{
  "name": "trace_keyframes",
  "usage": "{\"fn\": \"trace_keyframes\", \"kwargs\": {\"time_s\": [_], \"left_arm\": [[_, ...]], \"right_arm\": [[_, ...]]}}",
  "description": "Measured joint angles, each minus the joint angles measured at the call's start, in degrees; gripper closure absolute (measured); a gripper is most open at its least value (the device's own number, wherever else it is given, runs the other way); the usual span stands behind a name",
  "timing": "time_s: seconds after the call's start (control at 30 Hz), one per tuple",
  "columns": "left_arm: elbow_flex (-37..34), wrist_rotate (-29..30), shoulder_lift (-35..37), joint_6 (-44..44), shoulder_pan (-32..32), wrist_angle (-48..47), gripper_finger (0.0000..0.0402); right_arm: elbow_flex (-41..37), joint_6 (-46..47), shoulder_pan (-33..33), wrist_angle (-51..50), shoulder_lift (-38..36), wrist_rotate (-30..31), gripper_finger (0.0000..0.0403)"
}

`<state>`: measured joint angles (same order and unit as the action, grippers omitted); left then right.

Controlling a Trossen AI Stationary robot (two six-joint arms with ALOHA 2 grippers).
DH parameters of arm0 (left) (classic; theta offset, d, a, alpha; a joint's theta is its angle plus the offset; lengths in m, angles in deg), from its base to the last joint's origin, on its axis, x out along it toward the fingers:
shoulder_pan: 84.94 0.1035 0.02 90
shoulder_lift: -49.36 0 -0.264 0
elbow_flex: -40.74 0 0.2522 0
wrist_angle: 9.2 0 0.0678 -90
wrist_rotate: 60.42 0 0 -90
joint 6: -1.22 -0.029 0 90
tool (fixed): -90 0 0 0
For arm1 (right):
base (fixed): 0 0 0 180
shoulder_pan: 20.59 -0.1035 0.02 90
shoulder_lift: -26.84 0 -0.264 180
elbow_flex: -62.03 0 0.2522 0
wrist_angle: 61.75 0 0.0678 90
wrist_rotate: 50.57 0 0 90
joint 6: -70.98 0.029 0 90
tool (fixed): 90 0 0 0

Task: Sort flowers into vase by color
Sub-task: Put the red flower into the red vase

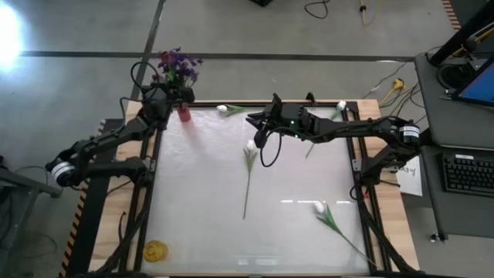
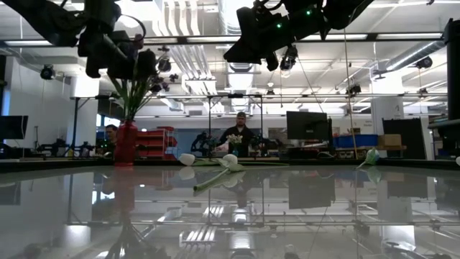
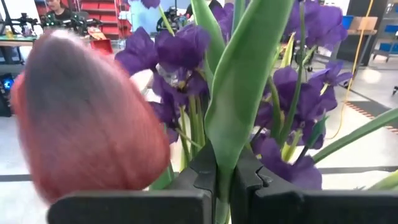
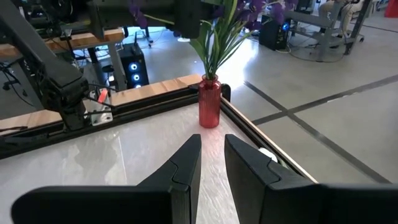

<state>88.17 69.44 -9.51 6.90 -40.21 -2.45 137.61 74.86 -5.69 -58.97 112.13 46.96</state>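
Note:
A red vase (image 1: 184, 113) stands at the table's far left corner with purple blossoms (image 1: 178, 65) in it. My left gripper (image 1: 171, 97) hovers level right above the vase, shut on a dark red tulip (image 3: 81, 118) whose bloom sits close to the wrist camera, in front of the purple blossoms (image 3: 180, 50). My right gripper (image 4: 211, 146) hangs above the table's far middle, pointing at the vase (image 4: 209, 102), its fingers a little apart with nothing between them. Several white tulips lie flat on the table: (image 1: 224, 110), (image 1: 251, 146), (image 1: 319, 207), (image 1: 340, 106). My left gripper pinches the red tulip's green stem and leaf (image 3: 225, 163) between its two fingers, below the bloom. The fingers come in level and lie across the stem, which stands upright. The fingers hide the stem's lower end.
A small yellow object (image 1: 156, 250) lies at the table's near left corner. A black frame rail (image 4: 249, 134) runs along the table's edge beside the vase. People sit at desks in the room beyond the table (image 2: 241, 137).

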Motion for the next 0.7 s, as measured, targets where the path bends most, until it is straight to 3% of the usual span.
{"fn": "trace_keyframes", "kwargs": {"time_s": [0.7], "left_arm": [[-0.1, 3.1, 1.3, 2.4, 0.0, -5.5, 0.0401]], "right_arm": [[0.0, 0.3, 0.0, 0.0, 0.0, 0.0, 0.0339]]}}
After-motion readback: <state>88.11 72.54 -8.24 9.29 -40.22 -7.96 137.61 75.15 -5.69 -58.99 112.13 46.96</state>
